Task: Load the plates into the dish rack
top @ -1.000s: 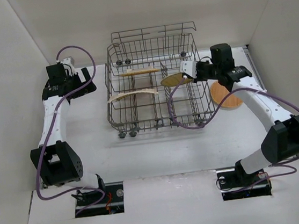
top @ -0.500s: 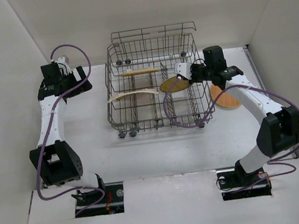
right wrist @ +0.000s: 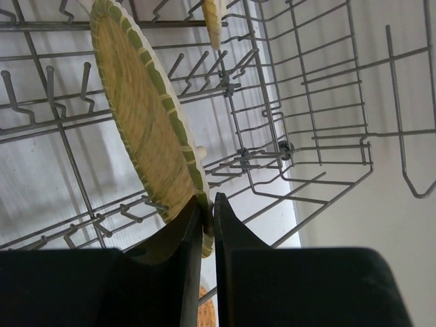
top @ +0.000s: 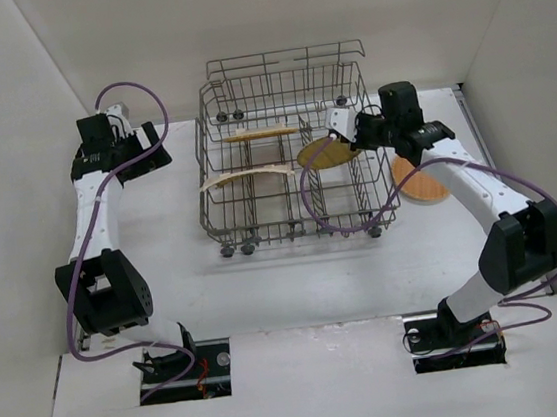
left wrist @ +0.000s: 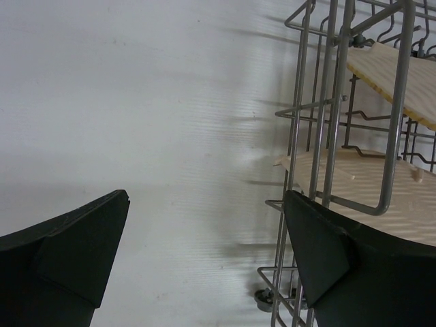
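Counter [top: 267, 280], white with pale walls round it, carries everything. The dish rack [top: 301, 228] stands in the middle of it, a grey wire basket with a taller back and rows of upright tines [right wrist: 68, 92].

Inside the dish rack, toward its back, a yellow plate [top: 262, 133] lies lodged among the wires. Nearer the front of the dish rack's left half sits a pale plate [top: 250, 176]. In my left wrist view both show through the rack's side wires, the yellow plate [left wrist: 402, 75] above the pale plate [left wrist: 361, 177]. An orange plate [top: 422, 184] lies flat on the counter just right of the dish rack, partly under my right arm.

A round green-tan plate [top: 325, 153] hangs tilted over the dish rack's right half, close to its right wall. My right end effector [right wrist: 208, 204] is pressed onto its lower rim, pinching it; bent tines crowd just behind and beside the plate [right wrist: 146, 116].

My left end effector [left wrist: 204, 231] is spread wide and holds nothing, hovering over bare counter just left of the dish rack, clear of its wires.

A purple cable [top: 341, 226] from my right arm droops across the dish rack's right front corner.
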